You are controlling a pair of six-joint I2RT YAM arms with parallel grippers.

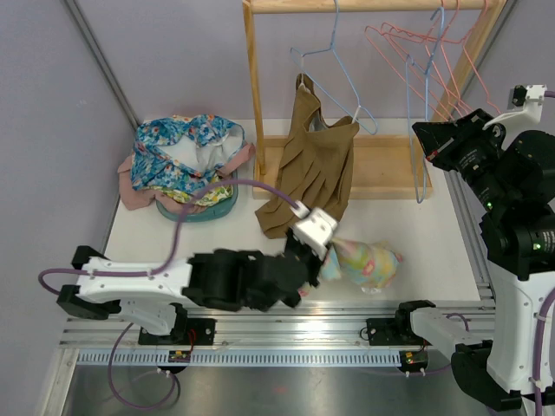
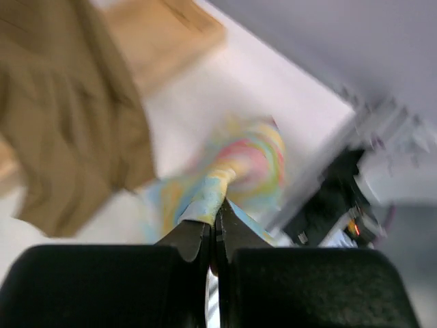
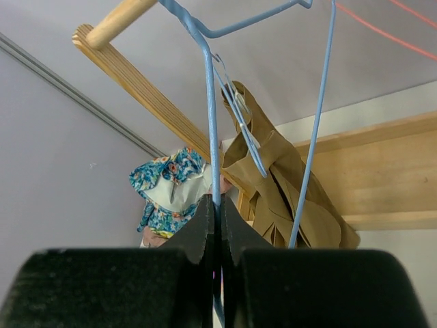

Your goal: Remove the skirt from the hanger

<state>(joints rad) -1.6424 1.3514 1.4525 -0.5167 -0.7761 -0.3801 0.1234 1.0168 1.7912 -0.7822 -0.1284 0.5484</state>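
Note:
The skirt (image 1: 366, 263), pastel yellow, pink and blue, hangs crumpled in the air above the white table, off any hanger. My left gripper (image 1: 323, 262) is shut on its left edge. In the left wrist view the fabric (image 2: 249, 160) is pinched between the closed fingertips of the left gripper (image 2: 213, 222). My right gripper (image 1: 421, 134) is raised at the right and shut on the wire of a bare blue hanger (image 1: 421, 121) that hangs from the rack. In the right wrist view that gripper (image 3: 217, 205) clamps the blue hanger's wire (image 3: 212, 123).
A brown garment (image 1: 316, 165) hangs on another blue hanger (image 1: 342, 78) from the wooden rack (image 1: 253, 87). Red hangers (image 1: 416, 52) hang at the upper right. A teal basket (image 1: 208, 212) with floral clothes (image 1: 186, 152) stands at the left.

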